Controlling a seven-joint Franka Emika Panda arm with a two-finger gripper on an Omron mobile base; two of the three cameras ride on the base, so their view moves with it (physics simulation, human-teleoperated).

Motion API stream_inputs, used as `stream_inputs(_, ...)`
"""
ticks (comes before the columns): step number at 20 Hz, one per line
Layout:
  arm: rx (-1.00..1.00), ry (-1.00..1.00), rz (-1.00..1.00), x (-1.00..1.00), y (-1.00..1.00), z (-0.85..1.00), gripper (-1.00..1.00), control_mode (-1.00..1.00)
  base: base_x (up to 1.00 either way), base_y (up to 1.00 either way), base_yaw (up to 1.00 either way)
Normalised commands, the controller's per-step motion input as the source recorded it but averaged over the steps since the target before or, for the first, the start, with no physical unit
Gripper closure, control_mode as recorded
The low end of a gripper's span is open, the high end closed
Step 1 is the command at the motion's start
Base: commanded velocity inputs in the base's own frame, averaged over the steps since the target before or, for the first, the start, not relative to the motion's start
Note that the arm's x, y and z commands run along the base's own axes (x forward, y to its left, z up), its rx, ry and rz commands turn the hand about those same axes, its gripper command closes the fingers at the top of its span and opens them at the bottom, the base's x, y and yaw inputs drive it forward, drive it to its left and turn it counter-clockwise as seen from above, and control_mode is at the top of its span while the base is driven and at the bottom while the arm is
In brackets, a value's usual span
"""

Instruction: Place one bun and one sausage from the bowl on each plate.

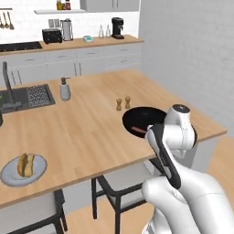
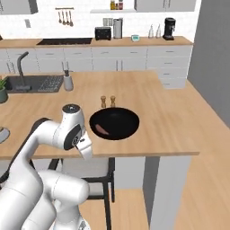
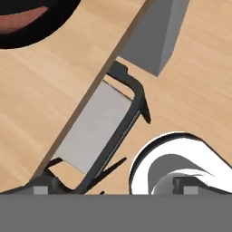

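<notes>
Sausage [image 2: 102, 129] in the black bowl [image 2: 121, 117] looks soft and slippery; grab its middle. Gripper jaws are wide open.

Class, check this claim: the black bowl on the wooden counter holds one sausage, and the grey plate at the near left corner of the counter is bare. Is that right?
Not quite. The black bowl on the wooden counter does hold one sausage, but the grey plate is not bare: the left base view shows a bun lying on it.
</notes>
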Motion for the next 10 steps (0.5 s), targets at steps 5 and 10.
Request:
stream_inputs(5, 0.0, 0.0, 0.0, 0.0, 0.0, 0.0, -1.0, 1.0, 0.57, -0.97, 0.16)
stream_inputs(10, 0.0, 0.0, 0.0, 0.0, 0.0, 0.0, -1.0, 1.0, 0.99, -0.83, 0.32)
